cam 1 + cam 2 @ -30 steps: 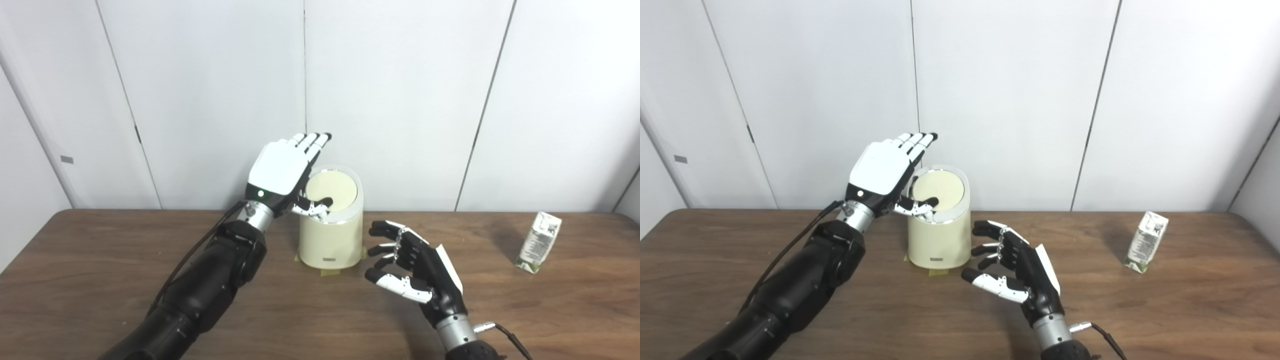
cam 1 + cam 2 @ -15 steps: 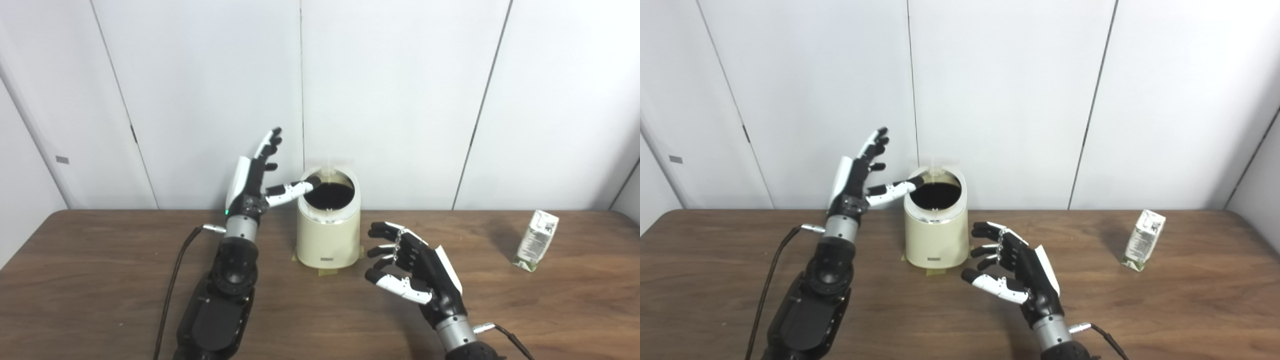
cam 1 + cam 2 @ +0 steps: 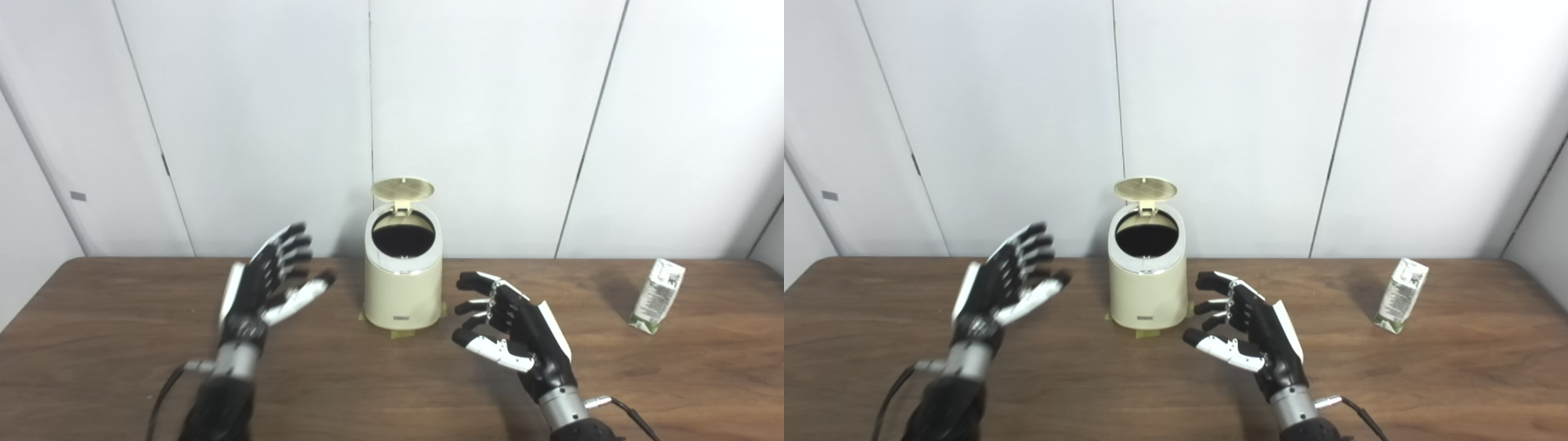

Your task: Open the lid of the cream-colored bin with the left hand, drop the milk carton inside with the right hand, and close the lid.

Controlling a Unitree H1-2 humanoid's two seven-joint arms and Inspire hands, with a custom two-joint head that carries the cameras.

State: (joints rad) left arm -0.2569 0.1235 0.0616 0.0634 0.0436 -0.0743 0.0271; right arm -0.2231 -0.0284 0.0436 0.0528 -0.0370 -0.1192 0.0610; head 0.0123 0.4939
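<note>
The cream-colored bin (image 3: 402, 288) stands at the back middle of the brown table (image 3: 122, 367). Its round lid (image 3: 402, 188) is up and tilted back on its hinge, showing the dark inside. My left hand (image 3: 263, 288) is open and empty, to the left of the bin and apart from it. My right hand (image 3: 514, 334) is open and empty, just right of the bin and nearer to me. The milk carton (image 3: 656, 296) stands upright on the table at the far right, well away from both hands. It also shows in the right eye view (image 3: 1401, 295).
A white panelled wall (image 3: 490, 122) runs close behind the table's back edge. A small piece of tape (image 3: 401, 333) sticks out under the bin's front.
The lid went from shut to fully up. My left hand left the bin's top and drew back and to the left. My right hand barely moved.
</note>
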